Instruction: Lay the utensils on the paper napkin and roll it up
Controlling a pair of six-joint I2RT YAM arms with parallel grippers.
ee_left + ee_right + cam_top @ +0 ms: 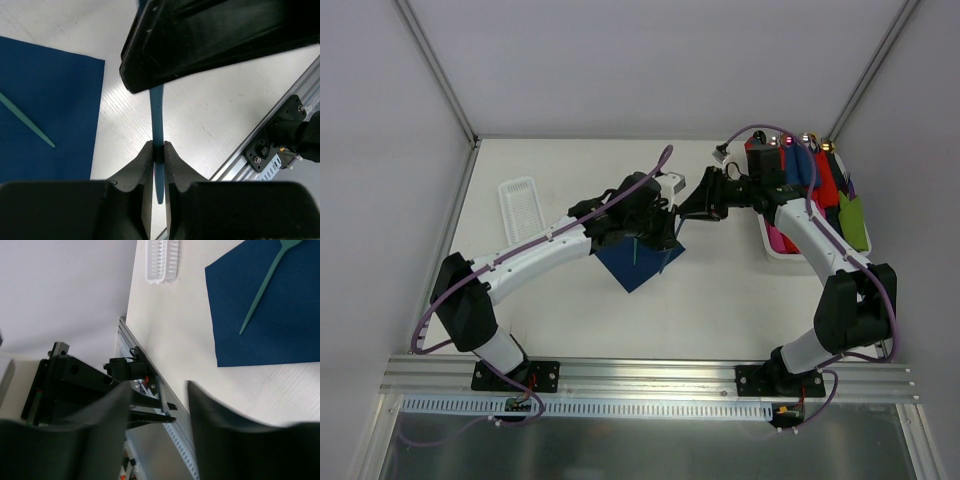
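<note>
Wrist view alone shows my left hand (157,147) pinching utensil (157,112), axis straight out ahead; right hand (159,390) partly open.

A white slotted basket (520,207) lies well left of the white bin (766,242), which holds red, blue, green and pink rolled bundles (827,183).

White table (720,300): navy napkin (625,270), basket (520,208), tray (769,243).
</note>
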